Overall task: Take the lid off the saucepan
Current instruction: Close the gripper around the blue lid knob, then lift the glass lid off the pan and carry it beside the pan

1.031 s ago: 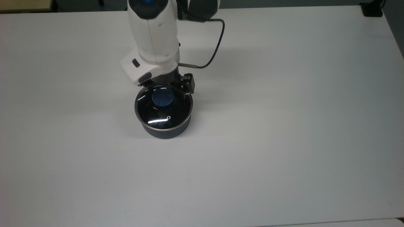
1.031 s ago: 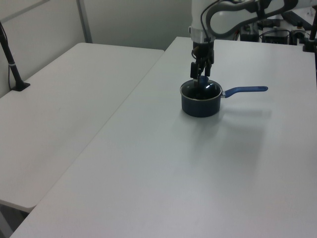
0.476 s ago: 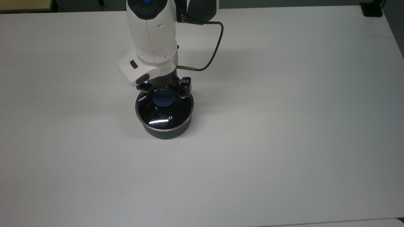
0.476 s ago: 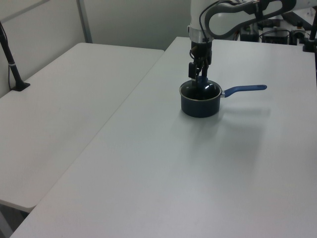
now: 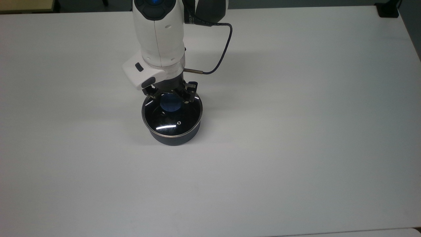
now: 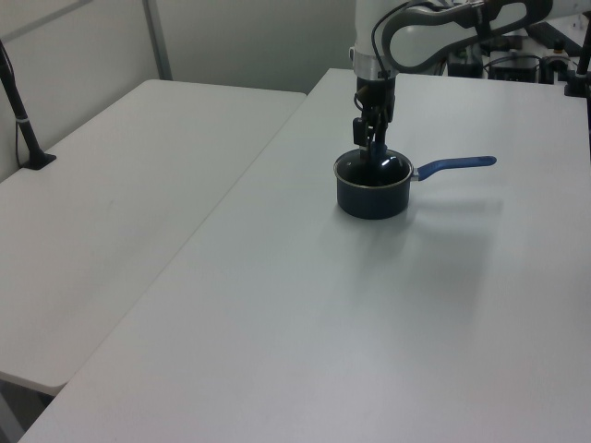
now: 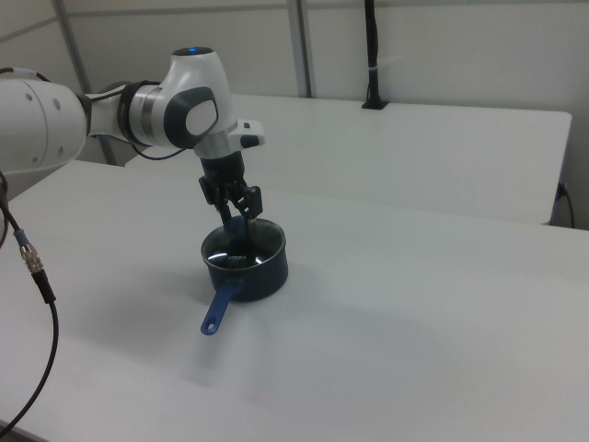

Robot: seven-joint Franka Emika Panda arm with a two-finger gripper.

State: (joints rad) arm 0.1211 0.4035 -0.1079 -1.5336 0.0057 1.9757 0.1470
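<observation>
The dark navy saucepan (image 5: 172,138) stands on the white table (image 5: 296,131) with the glass lid (image 5: 171,122) lying flat on its rim. My gripper (image 5: 171,97) points down over the lid's blue knob (image 5: 170,105). It is open, one finger on each side of the knob and close to it. In the left view the gripper (image 6: 372,148) sits on top of the saucepan (image 6: 371,198), whose blue handle (image 6: 457,165) points to the left view's right. In the right view the handle (image 7: 219,308) points toward the camera, below the gripper (image 7: 237,217). In the top view the arm hides the handle.
A dark cable (image 5: 225,49) loops off the arm's wrist. A black block (image 5: 388,10) sits at the table's far right corner in the top view. A second white table (image 6: 111,185) with a black post (image 6: 23,120) adjoins in the left view.
The gripper has come down around the blue knob and its fingers have drawn closer together. The lid and the saucepan have stayed in place.
</observation>
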